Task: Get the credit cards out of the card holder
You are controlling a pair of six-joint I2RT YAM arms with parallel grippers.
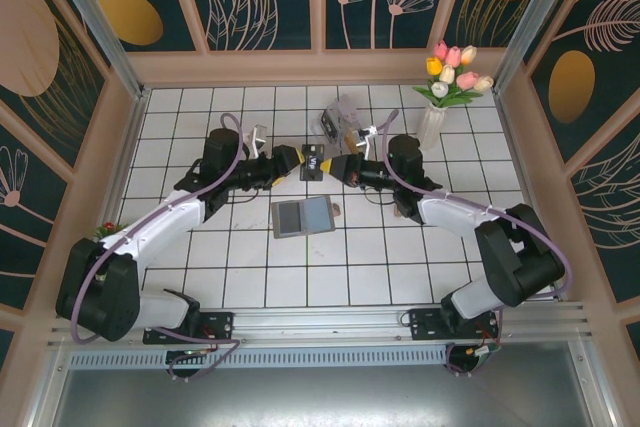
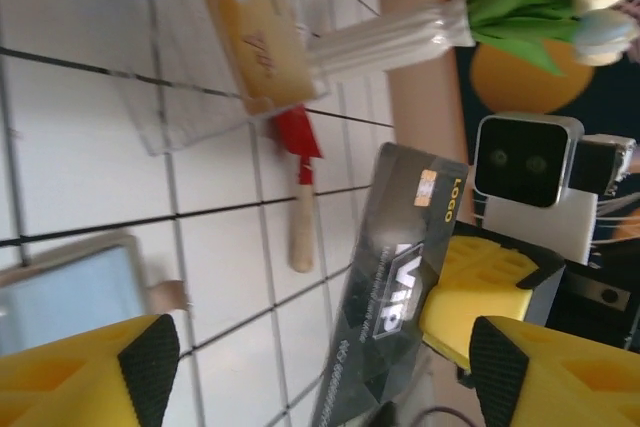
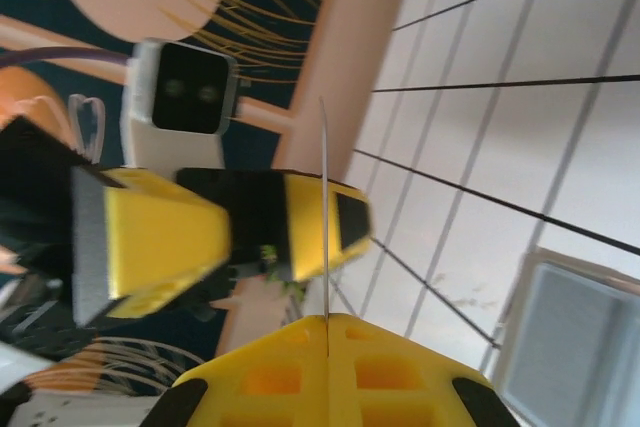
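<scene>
- The right gripper [image 1: 340, 166] is clamped on one end of a black card [image 2: 395, 297], which it holds above the table
- The left gripper [image 2: 320, 372] faces it, with its fingers apart on both sides of the same card
- The card holder [image 1: 302, 215] lies open and flat on the white tiles, under the two grippers and a little toward the arm bases
- Beyond the grippers, a gold card [image 2: 258, 39] rests by a clear box [image 1: 347, 110]

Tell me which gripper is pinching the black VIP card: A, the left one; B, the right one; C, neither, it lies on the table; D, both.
B: the right gripper clamps the black VIP card, while the left gripper has its fingers wide apart around it.
</scene>
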